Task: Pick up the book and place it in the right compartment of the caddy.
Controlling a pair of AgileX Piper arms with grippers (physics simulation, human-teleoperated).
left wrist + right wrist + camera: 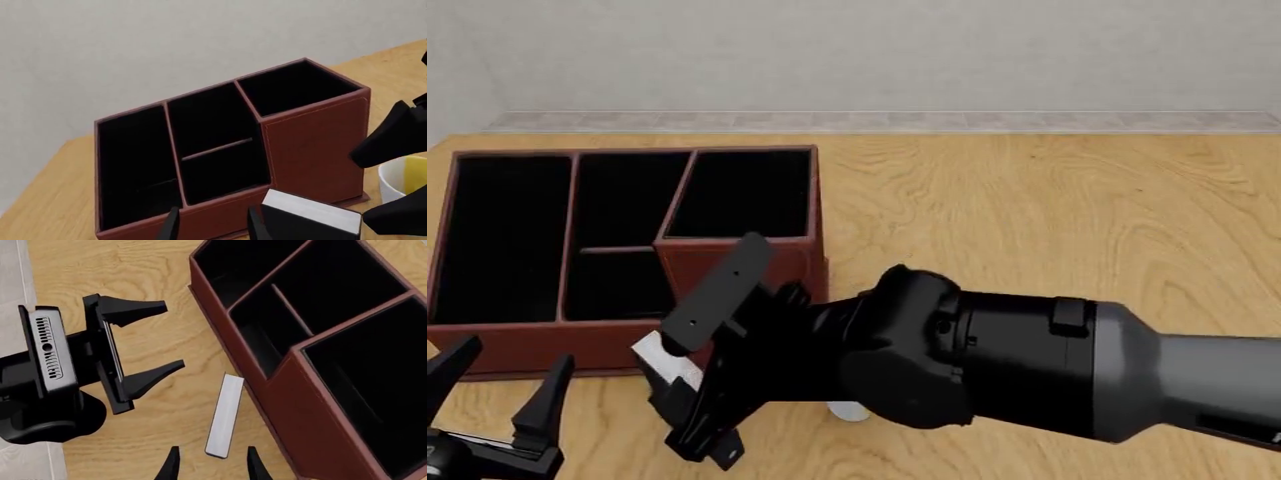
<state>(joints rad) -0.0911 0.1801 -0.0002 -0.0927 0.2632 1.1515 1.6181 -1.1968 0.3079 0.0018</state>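
Book [225, 415] stands on edge on the bench just in front of the caddy [507, 345], close to the outer wall below the right compartment [745, 192], white page edges upward; whether it touches that wall cannot be told. Right gripper [210, 467] hovers directly above the book, jaws apart and astride its near end, not yet closed on it. Left gripper [501, 385] waits with jaws apart near the bench's near left corner, beside the caddy's long front wall and apart from the book. A white and yellow mug [403, 180] sits beside the book, mostly hidden under the right arm in the front view. The step in hand appears to be the grasp. Done well, it likely calls for a straight descent so that both jaws pass down the two covers evenly, closing on the middle of the book's thickness, with care not to knock the caddy wall or tip the thin book. A firm, centred hold should keep the book upright for the lift over the tall reddish-brown wall.
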